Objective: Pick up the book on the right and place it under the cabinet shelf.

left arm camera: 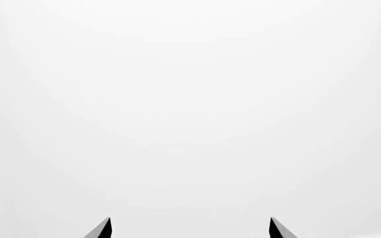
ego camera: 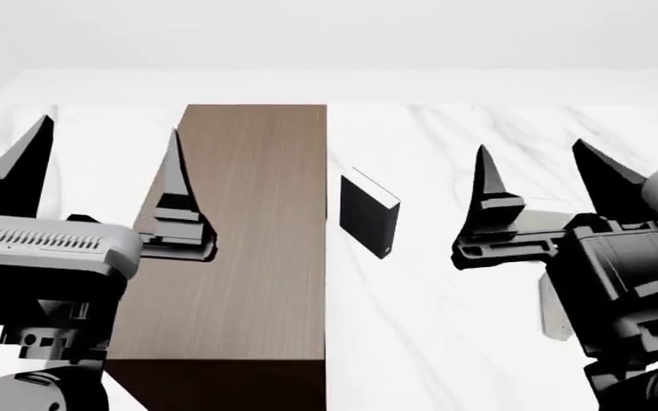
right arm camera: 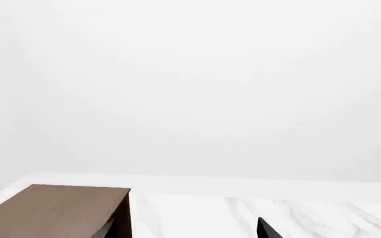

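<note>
From the head view, the dark brown cabinet shelf (ego camera: 237, 248) stands on the white marble table (ego camera: 444, 342), its top face running away from the robot. Just to its right a black book (ego camera: 369, 212) with white page edges stands upright. The left gripper (ego camera: 100, 171) hangs over the cabinet's left side with its fingers spread wide, holding nothing. The right gripper (ego camera: 541, 184) hovers over the table to the right of the black book, its fingers likewise wide apart and empty. A pale grey-white slab, the book (ego camera: 553, 312) (mostly hidden behind the right arm), shows as a sliver below that gripper. The right wrist view catches the cabinet's top corner and the table beyond.
</note>
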